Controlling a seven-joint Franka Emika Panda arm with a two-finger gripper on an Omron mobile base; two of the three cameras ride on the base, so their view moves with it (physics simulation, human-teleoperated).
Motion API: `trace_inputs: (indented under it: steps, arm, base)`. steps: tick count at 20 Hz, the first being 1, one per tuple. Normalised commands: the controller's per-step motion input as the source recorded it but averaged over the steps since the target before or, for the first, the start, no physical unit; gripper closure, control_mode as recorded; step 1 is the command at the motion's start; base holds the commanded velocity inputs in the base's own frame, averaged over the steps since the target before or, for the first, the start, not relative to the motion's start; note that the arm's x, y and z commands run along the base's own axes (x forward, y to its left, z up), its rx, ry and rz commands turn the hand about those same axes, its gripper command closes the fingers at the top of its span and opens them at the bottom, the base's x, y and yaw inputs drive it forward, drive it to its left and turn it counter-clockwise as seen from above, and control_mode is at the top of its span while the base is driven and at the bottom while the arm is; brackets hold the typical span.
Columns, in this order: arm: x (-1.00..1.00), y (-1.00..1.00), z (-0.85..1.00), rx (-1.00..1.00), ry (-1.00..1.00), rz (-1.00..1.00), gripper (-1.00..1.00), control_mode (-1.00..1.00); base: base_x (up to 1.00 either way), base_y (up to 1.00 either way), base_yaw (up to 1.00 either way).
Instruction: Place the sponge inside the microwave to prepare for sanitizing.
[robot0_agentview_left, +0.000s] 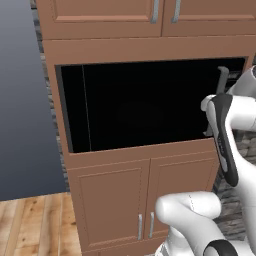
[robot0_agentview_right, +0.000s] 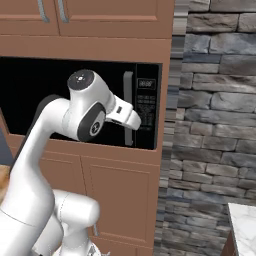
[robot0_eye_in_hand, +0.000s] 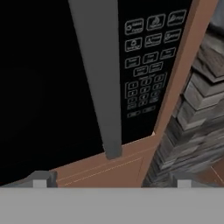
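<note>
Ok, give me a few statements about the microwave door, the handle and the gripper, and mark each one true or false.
1. The microwave door is shut. True.
2. The gripper is clamped on the handle. False: its jaws are open and hold nothing.
3. The button panel sits right of the handle. True.
4. A white tiled wall stands right of the cabinet. False: it is a stone wall.
5. The sponge lies in the gripper. False: the gripper is empty.
</note>
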Motion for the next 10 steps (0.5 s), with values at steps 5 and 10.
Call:
trace_inputs:
  steps: [5, 10]
  arm:
    - [0.17, -0.02, 0.00, 0.00, -0.02, 0.09, -1.00, -1.00]
    - [0.24, -0.16, 0.00, 0.00, -0.06, 0.09, -1.00, -1.00]
  base:
    - [0.00, 0.00, 0.00]
    - [0.00, 0.00, 0.00]
